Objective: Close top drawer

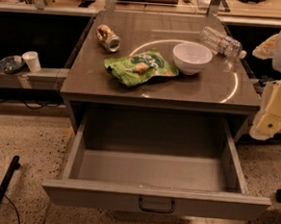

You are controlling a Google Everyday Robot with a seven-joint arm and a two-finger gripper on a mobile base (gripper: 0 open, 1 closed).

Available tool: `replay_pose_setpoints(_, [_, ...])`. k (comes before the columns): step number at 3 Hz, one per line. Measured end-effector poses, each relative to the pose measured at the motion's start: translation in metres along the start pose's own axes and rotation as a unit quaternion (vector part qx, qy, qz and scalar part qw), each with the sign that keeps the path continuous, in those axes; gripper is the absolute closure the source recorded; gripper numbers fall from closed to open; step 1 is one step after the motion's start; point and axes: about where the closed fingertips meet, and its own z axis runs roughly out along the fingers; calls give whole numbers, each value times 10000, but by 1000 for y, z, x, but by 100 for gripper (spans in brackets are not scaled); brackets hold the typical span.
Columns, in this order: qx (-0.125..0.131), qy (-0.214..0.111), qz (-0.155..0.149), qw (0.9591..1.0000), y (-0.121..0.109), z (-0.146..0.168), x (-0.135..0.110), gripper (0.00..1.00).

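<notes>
The top drawer (pixel 101 196) is a wide grey metal drawer, pulled far out from under the countertop. Its inside is empty. A small dark loop handle (pixel 156 205) sits at the centre of its flat front. My gripper (pixel 271 116), a cream-coloured part below the white arm, is at the right edge of the view. It hangs beside the counter's right front corner, above and to the right of the drawer's right wall, apart from it. The lower drawers are hidden under the open one.
On the grey countertop (pixel 205 89) lie a tipped can (pixel 108 38), a green snack bag (pixel 140 66), a white bowl (pixel 191 57) and a plastic bottle (pixel 221 42) on its side. A white cup (pixel 32 60) stands on a ledge at left. A black pole (pixel 0 191) lies on the floor.
</notes>
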Motion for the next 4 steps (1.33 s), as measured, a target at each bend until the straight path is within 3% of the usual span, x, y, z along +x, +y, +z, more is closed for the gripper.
replay_pose_setpoints(2, [-77,-41,12,10000,-1,6,1,0])
replay_pose_setpoints(3, [-410,-195,-186,9988,12,50,2,0])
replay_pose_setpoints(4, [-784,-344,-508,9950,48,105,5,0])
